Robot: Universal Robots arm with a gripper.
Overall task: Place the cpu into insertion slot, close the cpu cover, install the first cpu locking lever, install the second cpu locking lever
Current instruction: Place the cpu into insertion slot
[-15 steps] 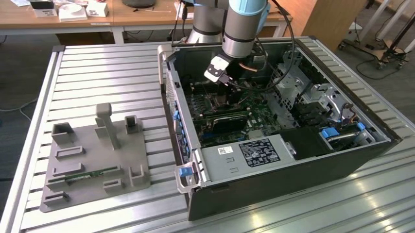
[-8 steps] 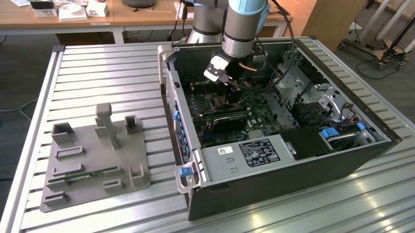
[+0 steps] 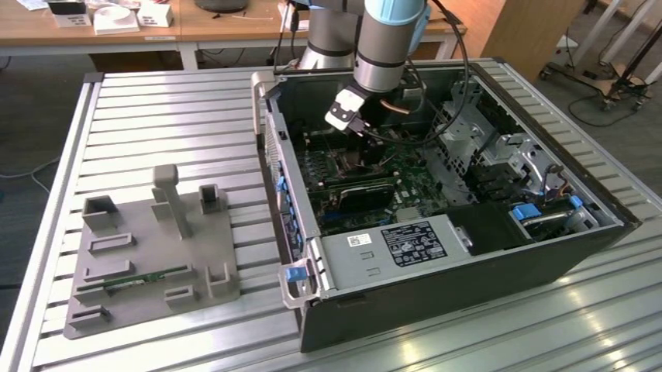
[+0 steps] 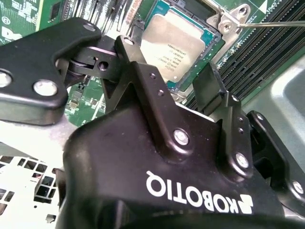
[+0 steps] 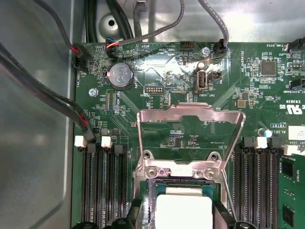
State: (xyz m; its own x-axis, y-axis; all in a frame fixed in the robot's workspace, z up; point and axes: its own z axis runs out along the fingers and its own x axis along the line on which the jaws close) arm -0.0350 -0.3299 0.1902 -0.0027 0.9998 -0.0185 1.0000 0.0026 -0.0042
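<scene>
In the exterior view, a black open-sided computer case [image 3: 455, 256] lies on a slatted silver metal table [image 3: 155, 124] and takes up the exterior view's right half. A silver-and-blue robot arm [image 3: 383, 46] comes down from the upper middle of the frame into the case. Its black gripper [image 3: 360, 143] hangs low over the green motherboard [image 3: 414, 182]. At the lower left of the exterior view, a grey plastic fixture tray [image 3: 135, 229] holds a green memory stick [image 3: 135, 280].

In the second wrist view, the gripper [image 4: 167, 59] is spread wide, its black fingers [image 4: 143, 81] set apart with nothing clamped between them. Just beyond them lies the cpu [image 4: 174, 43], a small flat square chip with a dull silver-grey metal top. It sits flat inside the insertion slot [image 4: 190, 5], a square socket with a dark frame. A thin silver wire locking lever [image 4: 276, 22] runs off from the socket's corner bracket.

In the first wrist view, the cpu [image 5: 183, 210] rests in the insertion slot [image 5: 183, 181], and the two fingers [image 5: 136, 210] stand just beside its opposite edges. I cannot tell whether they touch it. The cpu cover [image 5: 190, 110], a thin silver metal frame plate with a square window, stands swung up on its hinge, clear of the chip. Long black memory slots [image 5: 102, 186] flank the socket on both sides, and a round silver coin battery [image 5: 120, 75] sits further along the board.
</scene>
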